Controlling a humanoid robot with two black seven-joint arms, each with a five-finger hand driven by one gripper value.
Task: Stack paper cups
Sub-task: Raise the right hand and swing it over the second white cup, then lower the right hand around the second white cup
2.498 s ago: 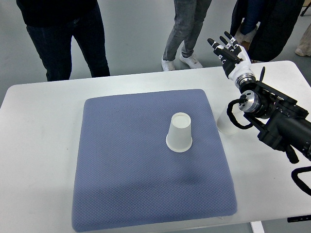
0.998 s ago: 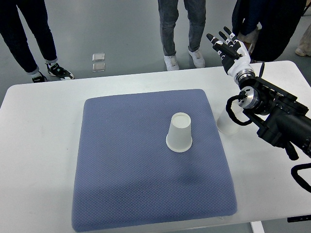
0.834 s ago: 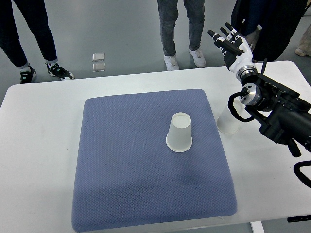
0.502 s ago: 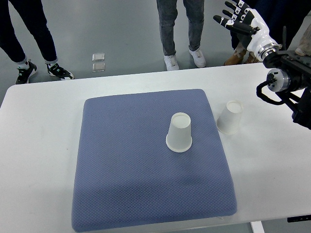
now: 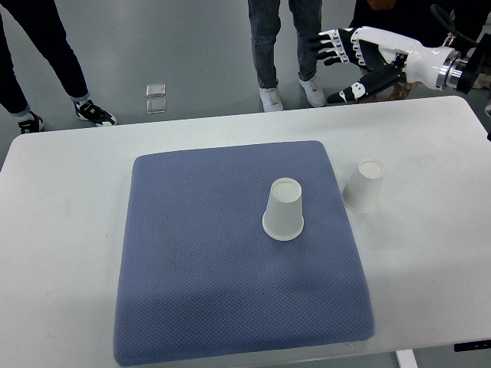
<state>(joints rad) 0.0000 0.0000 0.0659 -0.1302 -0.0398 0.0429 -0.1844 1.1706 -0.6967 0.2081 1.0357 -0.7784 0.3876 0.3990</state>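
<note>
The white robot right hand (image 5: 367, 60) is wide open and empty. The small white upside-down paper cup (image 5: 363, 185) sits below it, nearer than the cup on the blue mat (image 5: 283, 209).

Bright even light, soft shadows

lab | grey floor (image 5: 199, 46) | white table (image 5: 69, 230) | onlookers' legs (image 5: 280, 38)

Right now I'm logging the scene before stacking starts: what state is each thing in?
Cup on the mat: upside down, standing alone.
Cup beside the mat: upside down on the table, unstacked.
Blue mat: flat on the table.
Right hand: open, raised beyond the table's far edge, holding nothing.
Left hand: not in view.
</note>
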